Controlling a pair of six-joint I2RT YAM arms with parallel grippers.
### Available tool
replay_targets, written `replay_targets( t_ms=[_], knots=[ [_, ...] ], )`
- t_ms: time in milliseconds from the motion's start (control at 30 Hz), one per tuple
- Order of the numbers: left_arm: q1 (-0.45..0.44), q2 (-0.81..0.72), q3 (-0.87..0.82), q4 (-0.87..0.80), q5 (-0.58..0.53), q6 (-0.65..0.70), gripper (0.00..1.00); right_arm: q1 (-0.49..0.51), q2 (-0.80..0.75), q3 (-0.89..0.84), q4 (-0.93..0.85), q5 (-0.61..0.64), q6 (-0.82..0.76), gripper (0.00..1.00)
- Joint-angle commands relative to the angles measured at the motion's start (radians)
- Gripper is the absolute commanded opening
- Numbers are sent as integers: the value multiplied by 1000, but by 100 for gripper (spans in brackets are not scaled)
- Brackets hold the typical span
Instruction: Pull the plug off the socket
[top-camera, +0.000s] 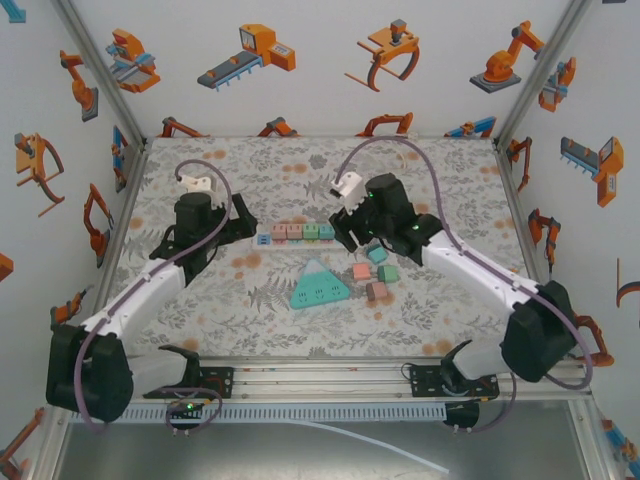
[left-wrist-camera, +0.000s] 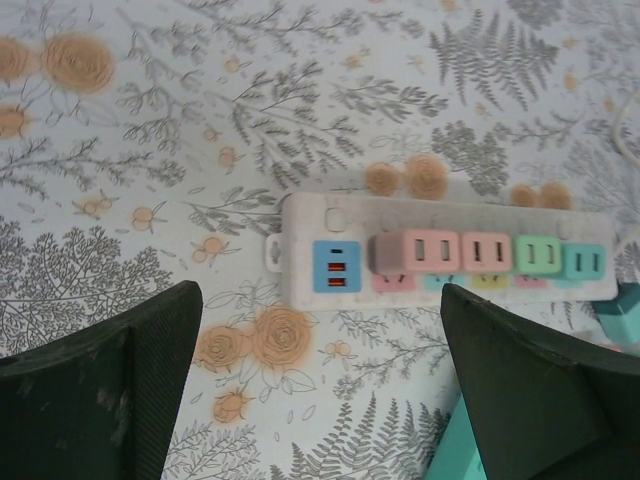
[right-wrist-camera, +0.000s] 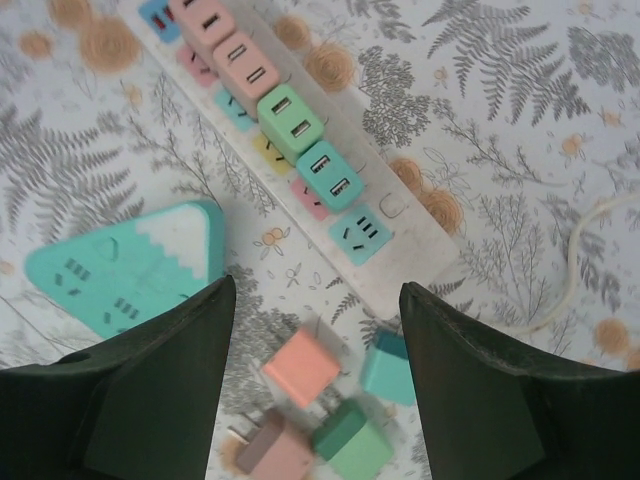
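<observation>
Beside the strip (right-wrist-camera: 410, 262) lie loose plugs (right-wrist-camera: 303, 367) and a triangular socket (right-wrist-camera: 120, 275).

arms: left arm (top-camera: 150, 288), right arm (top-camera: 478, 272), white links, black joint housings | cables: lilac cable (top-camera: 400, 140) arcing over each wrist | cameras: white camera block (top-camera: 195, 183) at 12 o'clock of each wrist | fingers (left-wrist-camera: 95, 400): black, wedge-shaped, scuffed | bases: black clamps (top-camera: 195, 372) at 6 o'clock, on a silver rail

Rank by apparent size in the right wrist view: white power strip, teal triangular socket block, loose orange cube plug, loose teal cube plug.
1. white power strip
2. teal triangular socket block
3. loose orange cube plug and loose teal cube plug: look alike, unranked.
</observation>
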Motion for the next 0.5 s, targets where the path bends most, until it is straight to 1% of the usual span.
replay_targets(
  t_ms=[0,67,167,300,467],
  knots=[
    [38,55,-7,27,66,-55,95,10,65,33,50,-62,-288,63],
    [57,93,-2,38,85,-53,95,10,118,50,44,-72,-386,63],
    [78,153,18,42,122,-53,90,10,199,100,-11,-108,-529,63],
    [88,230,40,44,143,-56,81,3,305,184,-46,-135,-576,62],
    [92,309,75,34,188,-46,73,-5,426,295,-102,-177,-594,59]
  ],
)
